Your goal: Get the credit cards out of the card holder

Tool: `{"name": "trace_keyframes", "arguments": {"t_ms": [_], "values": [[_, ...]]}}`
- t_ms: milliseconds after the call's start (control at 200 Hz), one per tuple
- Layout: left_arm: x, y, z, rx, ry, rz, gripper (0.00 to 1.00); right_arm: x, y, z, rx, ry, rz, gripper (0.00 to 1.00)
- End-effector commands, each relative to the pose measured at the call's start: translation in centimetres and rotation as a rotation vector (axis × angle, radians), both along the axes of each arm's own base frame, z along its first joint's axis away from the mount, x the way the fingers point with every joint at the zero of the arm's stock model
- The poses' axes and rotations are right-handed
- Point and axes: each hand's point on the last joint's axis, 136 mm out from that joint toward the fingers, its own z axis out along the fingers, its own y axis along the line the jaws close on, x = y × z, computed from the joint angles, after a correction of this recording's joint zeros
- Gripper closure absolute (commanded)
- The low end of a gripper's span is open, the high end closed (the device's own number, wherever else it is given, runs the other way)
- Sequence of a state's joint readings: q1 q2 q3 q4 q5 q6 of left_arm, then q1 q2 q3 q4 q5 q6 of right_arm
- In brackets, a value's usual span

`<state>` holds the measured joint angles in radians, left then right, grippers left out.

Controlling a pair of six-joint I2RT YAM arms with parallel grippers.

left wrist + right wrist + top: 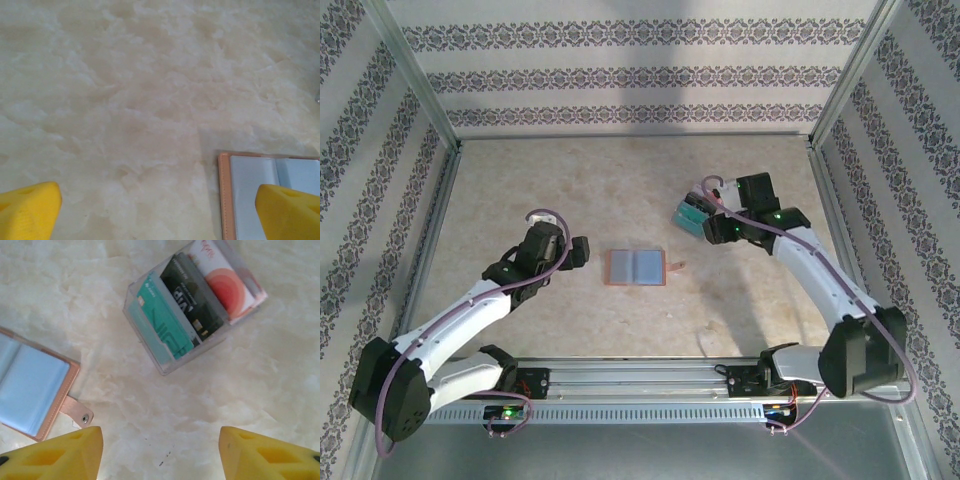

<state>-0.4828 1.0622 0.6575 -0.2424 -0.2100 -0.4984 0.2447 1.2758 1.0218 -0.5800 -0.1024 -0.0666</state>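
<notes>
the right gripper (161, 457) hangs with its two yellow fingers (60, 455) spread wide, and between them lies just pale marbled table (280, 390). a little ahead of the fingertips sits a small clear box (172, 365), turned at an angle, and the credit cards (192, 302) stand in it side by side: a teal one, a dark one with white lettering, and a white one with orange-red circles. the fingers do not touch the box.

at the left edge of that wrist view lies the card holder (30, 390), salmon pink, opened flat, its inner pockets pale grey-blue. its snap tab (77, 412) sticks out toward the gripper, close to the left fingertip.

from the camera above, the card holder lies near the middle of the table, between the two arms. the clear box sits to its right and farther back, apart from it, just beside the head of the right arm.

the left gripper (159, 212) is also spread wide and holds nothing. it sits near the card holder's left edge. in the left wrist view one yellow fingertip overlaps a corner of the open pockets — but it does not touch them.
</notes>
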Motion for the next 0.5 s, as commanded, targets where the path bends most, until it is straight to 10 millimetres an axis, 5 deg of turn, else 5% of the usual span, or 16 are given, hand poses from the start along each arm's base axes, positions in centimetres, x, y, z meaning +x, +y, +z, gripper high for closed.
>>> {"name": "trace_keyframes", "arguments": {"t_ms": [0, 190, 495], "values": [[0.4, 1.5, 1.0, 0.045, -0.057, 0.032, 0.01, -0.4, -1.5, 0.5, -0.007, -0.066, -0.107, 0.29], [0.5, 2.7, 1.9, 0.106, -0.098, 0.044, 0.01, -1.8, -4.2, 1.1, -0.008, -0.199, -0.261, 0.02], [1.0, 5.0, 2.2, 0.179, -0.161, 0.087, 0.01, -4.2, -9.0, 1.4, 0.003, -0.396, -0.533, 0.02]]}}
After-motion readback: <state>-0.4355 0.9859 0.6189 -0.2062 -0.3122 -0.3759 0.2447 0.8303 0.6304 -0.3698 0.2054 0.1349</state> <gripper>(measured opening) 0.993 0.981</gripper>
